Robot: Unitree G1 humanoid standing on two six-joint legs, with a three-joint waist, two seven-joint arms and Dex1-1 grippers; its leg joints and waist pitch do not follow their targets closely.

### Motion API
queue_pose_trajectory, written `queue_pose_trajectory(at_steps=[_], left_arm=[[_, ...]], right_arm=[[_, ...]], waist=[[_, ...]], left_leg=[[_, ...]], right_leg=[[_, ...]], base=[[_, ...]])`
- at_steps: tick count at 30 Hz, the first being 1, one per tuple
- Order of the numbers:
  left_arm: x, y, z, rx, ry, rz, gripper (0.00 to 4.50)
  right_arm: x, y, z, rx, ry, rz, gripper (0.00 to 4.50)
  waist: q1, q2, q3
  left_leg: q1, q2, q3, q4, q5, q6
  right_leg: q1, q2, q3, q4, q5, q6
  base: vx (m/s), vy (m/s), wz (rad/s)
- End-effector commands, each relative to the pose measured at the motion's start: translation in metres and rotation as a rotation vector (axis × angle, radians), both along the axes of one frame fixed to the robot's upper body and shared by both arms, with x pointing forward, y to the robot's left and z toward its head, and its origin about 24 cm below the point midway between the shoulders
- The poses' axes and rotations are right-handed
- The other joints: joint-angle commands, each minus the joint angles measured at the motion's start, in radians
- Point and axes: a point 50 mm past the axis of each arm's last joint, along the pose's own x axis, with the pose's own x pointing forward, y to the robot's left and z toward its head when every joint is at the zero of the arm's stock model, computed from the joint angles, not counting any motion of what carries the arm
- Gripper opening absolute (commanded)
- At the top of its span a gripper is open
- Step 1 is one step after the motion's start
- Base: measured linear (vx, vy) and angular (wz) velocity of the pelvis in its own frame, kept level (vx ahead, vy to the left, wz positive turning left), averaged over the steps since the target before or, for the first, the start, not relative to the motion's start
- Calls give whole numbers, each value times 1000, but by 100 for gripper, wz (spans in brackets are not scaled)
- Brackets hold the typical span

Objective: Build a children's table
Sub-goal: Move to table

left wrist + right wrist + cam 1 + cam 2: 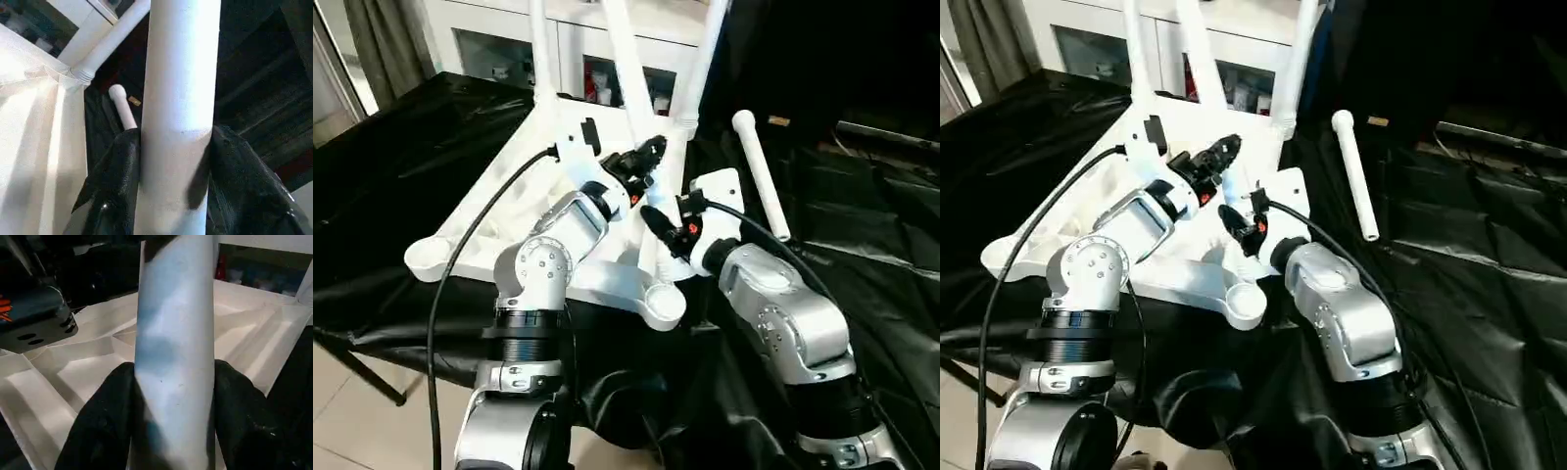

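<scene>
Already two long white tubular legs [540, 49] stood in the ribbed white plastic tabletop [499, 211]; both claws, left [641, 162] and right [656, 227], pinched a third leg [625, 61], while the fourth leg [759, 171] lay beside the tabletop.

Blk cloth [862, 245], white cabinet [499, 39]

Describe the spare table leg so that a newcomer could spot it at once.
Start at the upturned white tabletop on the black cloth. To its right lies a white tubular leg, flat on the cloth. Unlike the other legs, it stands in no socket and no pincer holds it.
</scene>
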Motion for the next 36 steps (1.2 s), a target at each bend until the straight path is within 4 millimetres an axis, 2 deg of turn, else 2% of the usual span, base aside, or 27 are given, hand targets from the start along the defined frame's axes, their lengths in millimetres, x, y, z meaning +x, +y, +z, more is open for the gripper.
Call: queue_pose_trajectory(at_steps=[1, 10, 12, 15, 16, 20, 23, 24, 28, 29, 30, 36], left_arm=[[2, -6, -3, 16, 35, 3, 187], [-5, -12, 0, -36, 26, -102, 186], [-7, -14, 2, -46, 15, -134, 256], [-9, -17, 6, -46, -7, -156, 258], [-9, -17, 7, -43, -7, -153, 285], [-3, -13, 4, -15, 29, -100, 302], [-2, -9, 6, -40, 26, -79, 302], [-1, -6, 6, -43, 32, -61, 276], [1, -3, 5, -48, 42, -27, 253], [2, -2, 5, -46, 42, -22, 227], [2, -2, 6, -32, 37, -13, 223], [2, 2, 7, 21, -1, 3, 200]], right_arm=[[-4, 6, 21, 22, -123, 41, 188], [-8, 9, 22, 0, -150, 79, 188], [-7, 9, 22, 0, -152, 76, 188], [-7, 8, 22, -1, -154, 73, 188], [-7, 8, 22, -1, -155, 73, 188], [-7, 8, 22, -3, -156, 75, 188], [-7, 7, 21, -5, -155, 74, 188], [-7, 7, 20, -9, -153, 72, 188], [-7, 7, 19, -13, -153, 72, 188], [-7, 7, 19, -13, -153, 73, 188], [-7, 7, 19, -14, -153, 74, 188], [-7, 9, 18, -33, -159, 77, 188]], waist=[[2, 7, -66], [2, 7, -65], [1, 8, -65], [3, 8, -66], [2, 7, -65], [1, 8, -65], [1, 6, -65], [0, 5, -66], [1, 3, -66], [1, 3, -66], [1, 1, -66], [2, 4, -67]], left_leg=[[24, 59, -25, -72, -75, -39], [24, 58, -25, -72, -78, -41], [25, 60, -25, -72, -78, -39], [26, 60, -24, -71, -76, -38], [25, 60, -24, -71, -76, -37], [25, 60, -25, -72, -80, -31], [25, 60, -25, -72, -82, -33], [25, 60, -25, -71, -77, -33], [25, 59, -24, -70, -69, -28], [24, 59, -25, -71, -67, -27], [24, 59, -24, -70, -65, -24], [25, 60, -25, -70, -57, -23]], right_leg=[[49, -91, 56, -60, 158, -159], [50, -91, 56, -60, 162, -165], [49, -90, 56, -59, 163, -165], [48, -92, 56, -58, 171, -172], [48, -90, 56, -58, 171, -170], [48, -90, 56, -60, 160, -167], [50, -90, 56, -60, 153, -169], [49, -90, 56, -59, 159, -168], [50, -91, 57, -59, 165, -169], [49, -90, 56, -58, 168, -170], [50, -91, 56, -59, 169, -169], [49, -90, 56, -57, 171, -165]], base=[[0, 0, 0], [0, 0, 0], [0, 0, 0], [0, 0, 0], [0, 0, 0], [0, 0, 0], [0, 0, 0], [0, 0, 0], [0, 0, 0], [0, 0, 0], [0, 0, 0], [0, 0, 0]])
